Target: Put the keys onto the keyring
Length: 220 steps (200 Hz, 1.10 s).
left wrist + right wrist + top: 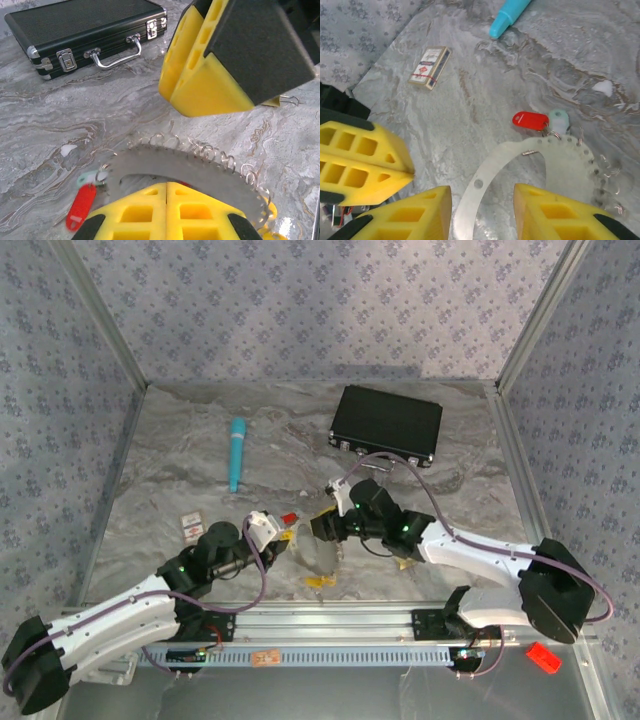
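The keyring (495, 165) is a flat pale-grey curved band with holes and several small wire rings along its outer edge (190, 172); from above it looks translucent (322, 552). A red-tagged key (530, 120) and a whitish-teal tag (559, 120) hang from it by a small ring. They also appear in the left wrist view, the red tag (80, 206) next to the teal one (88, 177). My right gripper (481, 192) is open, and the band lies on the table, well below its fingers. My left gripper (167, 186) is shut, tips above the band's inner edge; no grip on it shows. A yellow tag (320, 582) lies on the table.
A black case (387, 423) lies at the back right, and a teal tube (237, 452) at the back left. A small card box (191, 525) sits left of the left arm. Metal frame rails and patterned walls close in the table. The two grippers (305, 532) are almost touching.
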Tool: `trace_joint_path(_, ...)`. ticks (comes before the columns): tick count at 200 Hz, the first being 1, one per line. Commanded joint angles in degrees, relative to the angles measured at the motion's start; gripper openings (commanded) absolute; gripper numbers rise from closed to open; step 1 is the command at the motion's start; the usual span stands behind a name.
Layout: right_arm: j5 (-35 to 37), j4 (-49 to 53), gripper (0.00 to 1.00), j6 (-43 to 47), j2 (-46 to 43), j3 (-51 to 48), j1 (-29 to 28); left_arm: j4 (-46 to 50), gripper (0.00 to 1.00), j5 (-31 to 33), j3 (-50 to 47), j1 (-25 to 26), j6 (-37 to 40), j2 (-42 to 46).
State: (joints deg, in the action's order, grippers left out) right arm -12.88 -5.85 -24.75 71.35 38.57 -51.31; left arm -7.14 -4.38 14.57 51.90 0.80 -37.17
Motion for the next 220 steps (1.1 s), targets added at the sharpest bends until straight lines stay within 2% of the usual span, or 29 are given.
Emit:
trace_joint_path(1,1.1,2.2,0.39,-0.2,-0.4,-2.1,0.7,-1.2,0.00,1.6,-0.5,0.6,-1.5,0.5)
trace_joint_path(14,3.3,4.4,0.45,-0.8,-1.1,-2.1,1.2,-0.5,0.00,2.8,-0.3,0.6,-2.5,0.3)
trace_joint_path(30,5.4,8.4,0.46,-1.6,-2.4,-2.0,2.4,0.4,0.00,4.4,0.1,0.6,-4.0,-0.1)
trace_joint_path(55,9.4,18.2,0.47,-3.8,-5.1,-1.6,5.2,2.1,0.25,5.1,1.4,0.6,-6.8,-1.7)
trace_joint_path(68,10.5,23.3,0.48,-5.4,-5.9,-1.4,7.0,2.4,0.31,4.6,2.4,0.6,-8.9,-3.4)
trace_joint_path(100,7.1,29.3,0.51,-7.7,-6.2,-2.4,9.5,4.5,0.45,2.1,5.9,0.7,-14.0,-9.7)
trace_joint_path(116,7.0,31.1,0.53,-8.4,-6.5,-3.2,10.1,6.8,0.47,2.1,8.8,1.6,-16.2,-14.2)
trace_joint_path(130,7.6,32.2,0.53,-9.0,-7.5,-4.1,11.6,8.7,0.48,3.4,12.1,4.3,-17.9,-18.9)
trace_joint_path(162,8.0,35.2,0.53,-9.2,-13.5,-6.6,18.3,14.2,0.50,6.8,21.7,10.7,-18.9,-31.1)
trace_joint_path(194,9.8,40.0,0.53,-9.2,-22.2,-7.1,25.8,21.3,0.49,4.9,32.9,12.6,-18.1,-44.3)
trace_joint_path(220,13.3,44.3,0.52,-9.5,-30.0,-6.7,27.4,26.9,0.48,2.7,40.6,13.0,-18.0,-52.6)
